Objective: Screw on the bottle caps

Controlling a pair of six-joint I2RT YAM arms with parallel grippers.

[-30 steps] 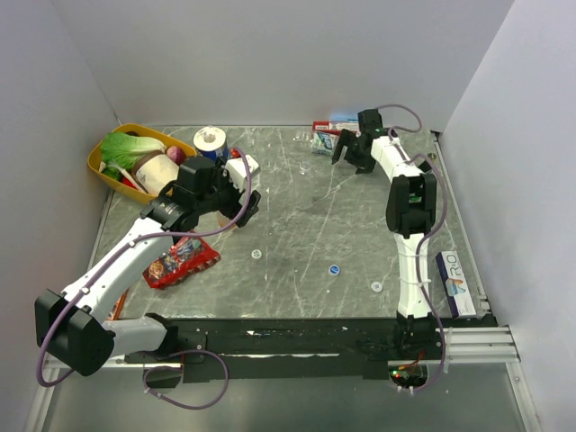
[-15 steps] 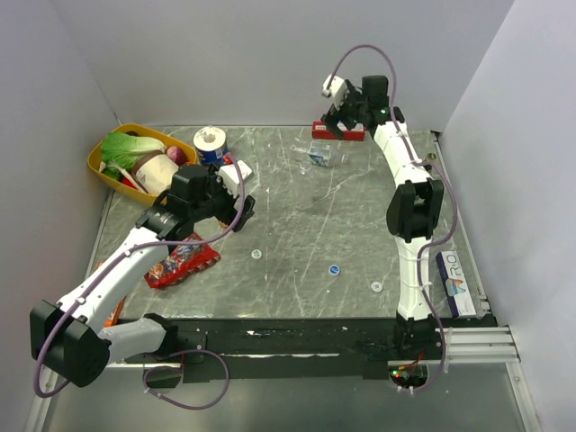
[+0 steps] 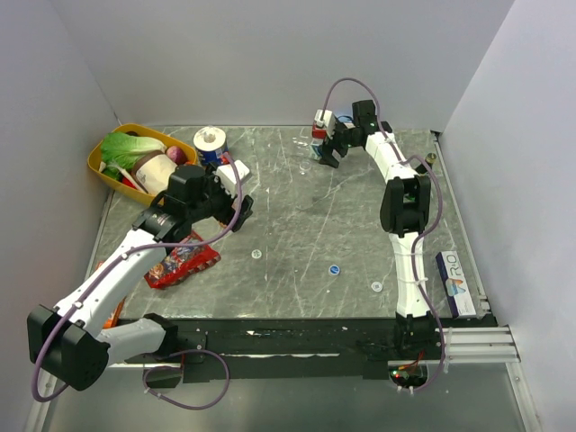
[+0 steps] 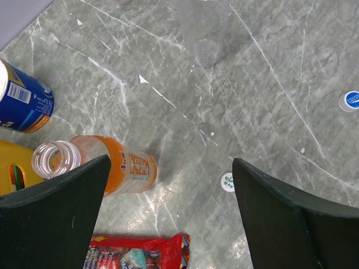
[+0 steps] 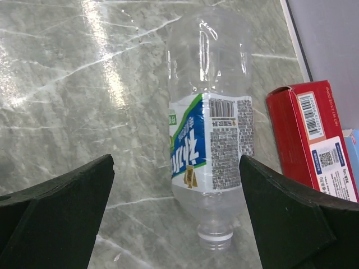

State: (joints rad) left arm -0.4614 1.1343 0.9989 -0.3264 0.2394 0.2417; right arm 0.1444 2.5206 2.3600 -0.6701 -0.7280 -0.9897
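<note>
Your right end effector point(image 5: 176, 162) hangs spread and empty over the capless water bottle point(image 5: 210, 134) lying on the counter point(image 5: 67, 84), probably to stand it up, while your left end effector point(image 4: 171, 161), equally spread, hovers beside the open orange bottle point(image 4: 112, 165) and a white cap point(image 4: 227, 182).

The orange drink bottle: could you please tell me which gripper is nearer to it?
Left. The left gripper hovers open above the orange drink bottle; the right gripper is far across the table, over the water bottle.

Blue cap point(image 4: 351, 101) cut by R edge; snack pack point(image 4: 134, 253) cut at btm; red box point(image 5: 311, 137) clipped R.
</note>
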